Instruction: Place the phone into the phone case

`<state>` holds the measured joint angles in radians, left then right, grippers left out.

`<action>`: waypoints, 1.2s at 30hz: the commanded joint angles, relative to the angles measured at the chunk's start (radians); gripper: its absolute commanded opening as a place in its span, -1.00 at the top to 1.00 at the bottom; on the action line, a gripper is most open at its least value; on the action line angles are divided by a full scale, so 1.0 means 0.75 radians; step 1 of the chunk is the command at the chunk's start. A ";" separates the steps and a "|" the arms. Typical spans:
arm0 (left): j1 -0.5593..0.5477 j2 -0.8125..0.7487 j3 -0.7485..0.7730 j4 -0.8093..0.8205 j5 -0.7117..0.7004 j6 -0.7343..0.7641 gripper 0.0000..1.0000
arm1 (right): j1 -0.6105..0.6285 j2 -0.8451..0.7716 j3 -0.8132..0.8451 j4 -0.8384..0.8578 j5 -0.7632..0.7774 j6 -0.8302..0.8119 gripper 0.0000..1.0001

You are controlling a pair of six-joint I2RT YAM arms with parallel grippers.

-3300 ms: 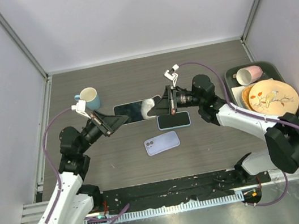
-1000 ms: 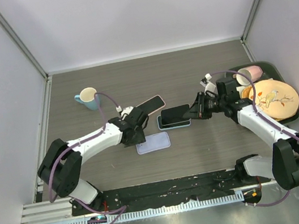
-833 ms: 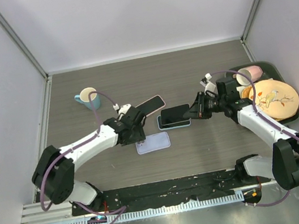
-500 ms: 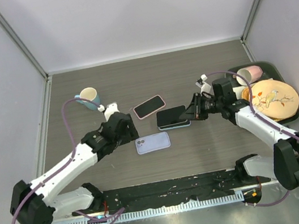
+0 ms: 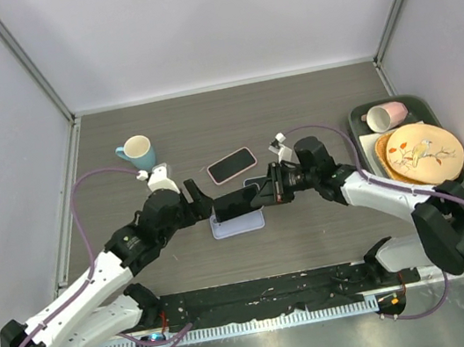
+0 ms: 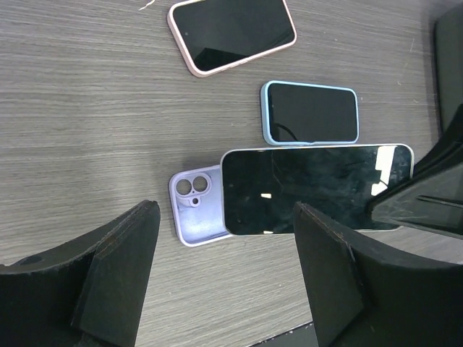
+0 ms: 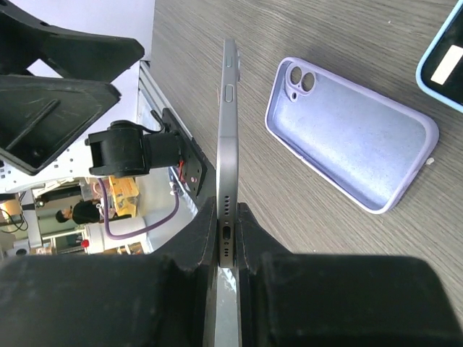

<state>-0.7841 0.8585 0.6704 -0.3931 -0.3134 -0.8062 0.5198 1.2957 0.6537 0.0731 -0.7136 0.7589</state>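
My right gripper (image 5: 274, 190) is shut on the short end of a dark phone (image 5: 237, 203) and holds it edge-on over the empty lilac case (image 5: 237, 224). In the right wrist view the phone (image 7: 228, 130) stands between the pads (image 7: 227, 238), with the case (image 7: 351, 148) lying open side up to its right. In the left wrist view the phone (image 6: 317, 188) covers most of the case (image 6: 194, 210), leaving its camera end showing. My left gripper (image 5: 194, 201) is open and empty just left of the case, its fingers (image 6: 119, 278) spread wide.
A phone in a pink case (image 5: 231, 165) and a phone in a blue case (image 6: 309, 112) lie just behind the lilac case. A teal mug (image 5: 137, 152) stands at the back left. A dark tray (image 5: 362, 129) with a pink cup (image 5: 385, 116) and a plate (image 5: 424, 152) sits at the right.
My right gripper has carried the phone left, from over the blue-cased phone to over the lilac case. My left arm has drawn back, its gripper now just left of the case.
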 commanded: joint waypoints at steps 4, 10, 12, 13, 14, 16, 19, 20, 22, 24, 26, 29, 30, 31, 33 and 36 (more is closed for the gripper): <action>0.002 -0.034 -0.033 0.125 0.035 0.034 -0.57 | 0.035 0.068 -0.037 0.236 0.011 0.058 0.98; 0.002 -0.024 -0.043 0.133 0.042 0.040 -0.57 | 0.043 0.129 -0.043 0.275 0.006 0.056 0.98; 0.002 -0.020 -0.041 0.131 0.035 0.040 -0.57 | 0.047 0.152 -0.053 0.289 0.008 0.054 0.98; 0.004 -0.010 -0.039 0.131 0.035 0.040 -0.57 | 0.049 0.158 -0.057 0.291 0.006 0.048 0.98; 0.002 -0.005 -0.039 0.131 0.039 0.042 -0.57 | 0.051 0.168 -0.066 0.295 0.000 0.043 0.98; 0.002 0.011 -0.039 0.127 0.037 0.046 -0.57 | 0.054 0.187 -0.076 0.299 0.000 0.045 0.98; 0.002 0.037 -0.041 0.138 0.037 0.052 -0.58 | 0.060 0.201 -0.098 0.328 0.000 0.052 0.98; 0.004 0.046 -0.043 0.148 0.046 0.056 -0.59 | 0.060 0.205 -0.109 0.340 0.002 0.054 0.98; 0.002 0.058 -0.043 0.168 0.076 0.069 -0.59 | 0.062 0.226 -0.119 0.355 0.000 0.062 0.98; 0.002 0.076 -0.035 0.168 0.088 0.069 -0.59 | 0.068 0.240 -0.135 0.395 -0.008 0.072 0.98; 0.004 0.095 -0.035 0.170 0.084 0.069 -0.59 | 0.072 0.262 -0.149 0.416 -0.004 0.074 0.98; 0.002 0.109 -0.043 0.172 0.074 0.067 -0.59 | 0.074 0.287 -0.168 0.438 -0.002 0.072 0.98; 0.004 0.115 -0.051 0.166 0.068 0.065 -0.59 | 0.076 0.293 -0.172 0.443 0.000 0.072 0.98; 0.004 0.121 -0.053 0.160 0.044 0.061 -0.59 | 0.074 0.313 -0.172 0.447 0.002 0.068 0.98; 0.002 0.146 -0.057 0.132 0.019 0.032 -0.59 | 0.074 0.332 -0.180 0.457 0.000 0.070 0.98; 0.002 0.201 -0.074 0.138 0.011 0.001 -0.59 | 0.074 0.379 -0.182 0.475 0.000 0.070 0.98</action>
<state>-0.7841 0.9668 0.6315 -0.3206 -0.2699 -0.7799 0.5659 1.5394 0.5270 0.3771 -0.7158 0.8188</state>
